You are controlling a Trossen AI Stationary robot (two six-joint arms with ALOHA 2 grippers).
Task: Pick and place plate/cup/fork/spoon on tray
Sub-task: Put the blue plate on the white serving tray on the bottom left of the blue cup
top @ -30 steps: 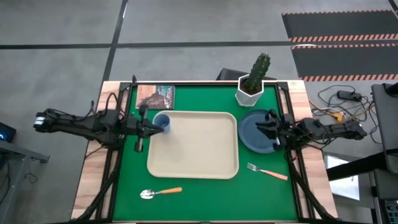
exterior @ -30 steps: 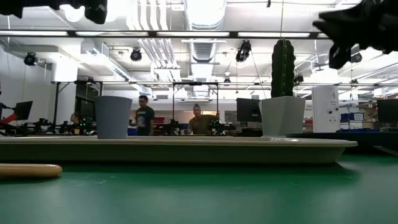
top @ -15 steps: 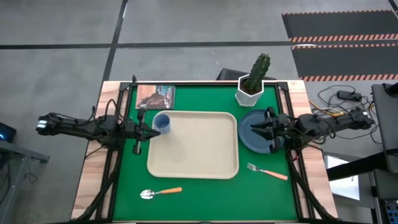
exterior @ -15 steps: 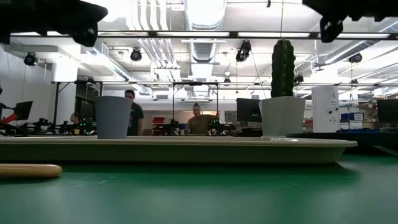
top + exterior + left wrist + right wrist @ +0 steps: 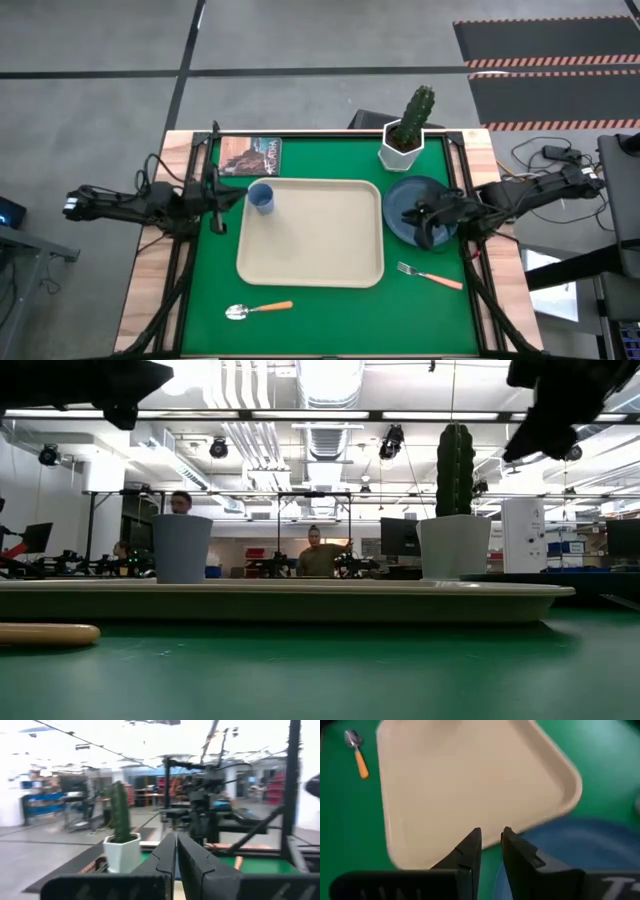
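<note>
We are holding our right gripper (image 5: 418, 222) over the left part of the plate (image 5: 420, 200), fingers (image 5: 468, 851) narrowly parted with nothing visibly between them. The plate is lying on the green mat just right of the tray (image 5: 311, 232), near the white cactus pot (image 5: 402, 147). Our left gripper (image 5: 242, 199) is hanging closed and empty just left of the cup (image 5: 260, 196), which is standing in the tray's far left corner. The fork (image 5: 429, 274) is lying nearer than the plate; the spoon (image 5: 258, 309) is lying nearer than the tray, toward its left.
</note>
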